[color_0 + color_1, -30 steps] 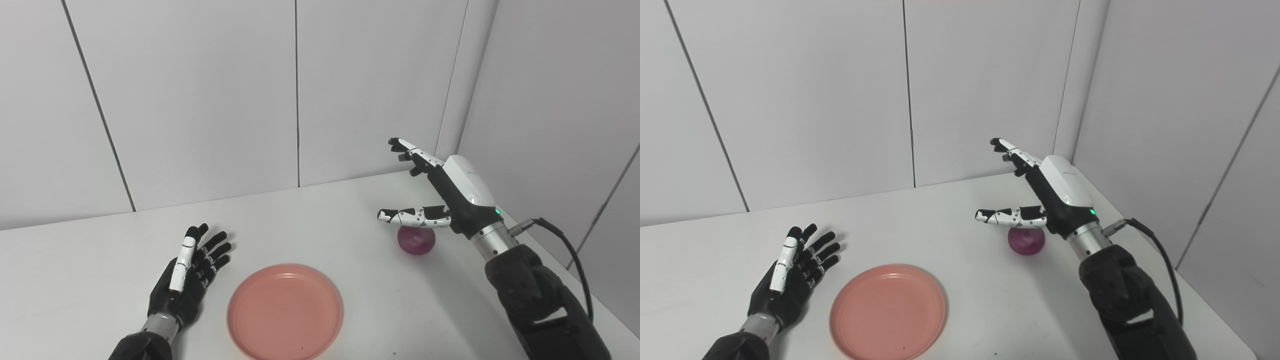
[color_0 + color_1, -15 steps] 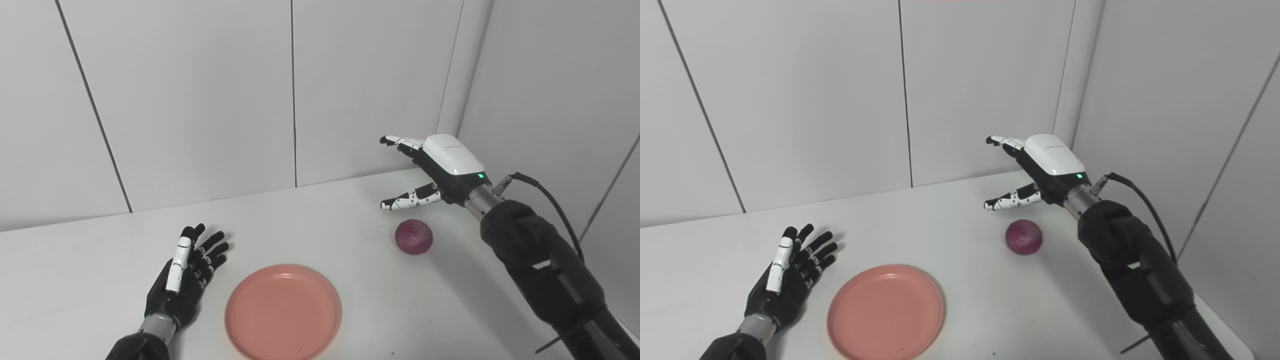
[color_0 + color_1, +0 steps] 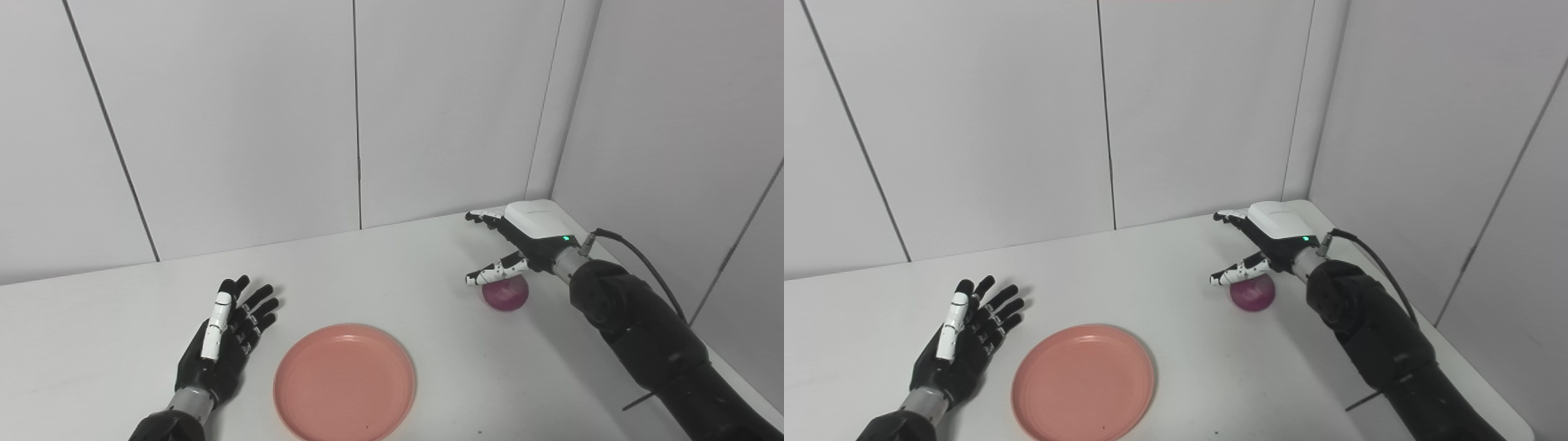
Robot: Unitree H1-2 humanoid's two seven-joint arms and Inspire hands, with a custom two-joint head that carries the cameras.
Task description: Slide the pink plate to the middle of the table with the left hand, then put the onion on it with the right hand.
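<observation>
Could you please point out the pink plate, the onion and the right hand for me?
pink plate (image 3: 344, 383), left eye view, centre of its dish.
onion (image 3: 506, 296), left eye view, its front face.
right hand (image 3: 1271, 236), right eye view, back of the hand.

A round pink plate (image 3: 344, 384) lies flat near the table's front; a purple onion (image 3: 506, 293) sits well right of it

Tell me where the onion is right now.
The onion sits on the table's right side, just under the open right hand, right of and beyond the pink plate.

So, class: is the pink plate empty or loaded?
Empty: the pink plate shows bare inside; the onion sits on the table under the right hand.
</observation>
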